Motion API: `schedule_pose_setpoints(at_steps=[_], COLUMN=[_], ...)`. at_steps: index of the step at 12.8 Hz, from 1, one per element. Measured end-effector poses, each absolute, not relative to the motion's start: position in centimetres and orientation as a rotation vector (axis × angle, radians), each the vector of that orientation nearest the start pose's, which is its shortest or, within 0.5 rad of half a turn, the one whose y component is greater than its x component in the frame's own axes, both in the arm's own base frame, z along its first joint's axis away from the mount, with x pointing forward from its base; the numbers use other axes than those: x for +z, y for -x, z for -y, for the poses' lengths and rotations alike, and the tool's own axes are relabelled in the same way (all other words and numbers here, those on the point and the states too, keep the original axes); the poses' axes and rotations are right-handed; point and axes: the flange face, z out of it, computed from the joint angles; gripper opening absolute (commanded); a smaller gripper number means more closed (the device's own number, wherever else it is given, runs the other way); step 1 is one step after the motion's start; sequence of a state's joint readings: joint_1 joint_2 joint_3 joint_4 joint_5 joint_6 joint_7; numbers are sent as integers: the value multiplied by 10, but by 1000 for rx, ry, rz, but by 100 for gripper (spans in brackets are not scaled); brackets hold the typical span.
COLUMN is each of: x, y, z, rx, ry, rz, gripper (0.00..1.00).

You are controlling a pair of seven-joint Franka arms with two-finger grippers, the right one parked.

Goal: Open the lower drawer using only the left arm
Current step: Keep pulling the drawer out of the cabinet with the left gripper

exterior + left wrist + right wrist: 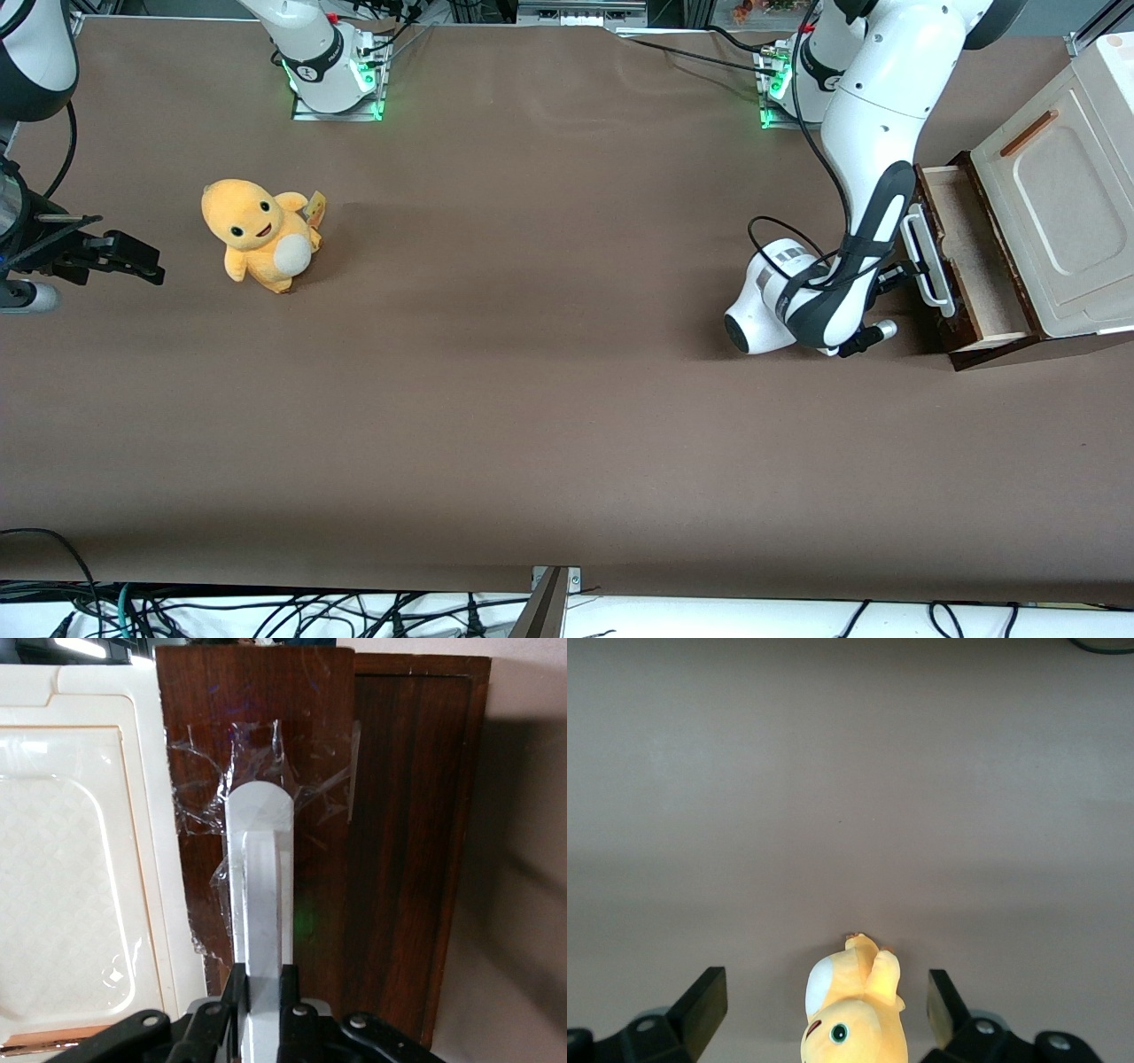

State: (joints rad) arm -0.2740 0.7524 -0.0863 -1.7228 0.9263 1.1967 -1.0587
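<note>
Brown surface (pixel 532 399), working arm's end: lower drawer (pixel 974 266) stands partly pulled out beneath the cream panel (pixel 1054 213). Left arm's (pixel 873 133) pincer (pixel 263 988) is clamped on its white loop handle (pixel 261 886).

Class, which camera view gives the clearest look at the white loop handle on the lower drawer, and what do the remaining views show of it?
The left wrist view: the white loop handle runs up its middle, taped to the lower drawer, with the gripper shut on it. The front view shows the handle small, partly hidden by the left arm. The right wrist view shows none of it.
</note>
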Motion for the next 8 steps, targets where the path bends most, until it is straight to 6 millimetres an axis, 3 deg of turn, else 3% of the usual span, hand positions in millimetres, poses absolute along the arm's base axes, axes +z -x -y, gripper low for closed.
schedule_pose_setpoints(at_steps=[3, 4, 5, 8], x=[169, 169, 169, 169], y=[-544, -544, -544, -539], z=[90, 90, 90, 98], rx=[323, 323, 323, 344], ry=[1657, 1657, 1657, 1662], rz=[305, 305, 305, 311], gripper=[18, 51, 75, 77])
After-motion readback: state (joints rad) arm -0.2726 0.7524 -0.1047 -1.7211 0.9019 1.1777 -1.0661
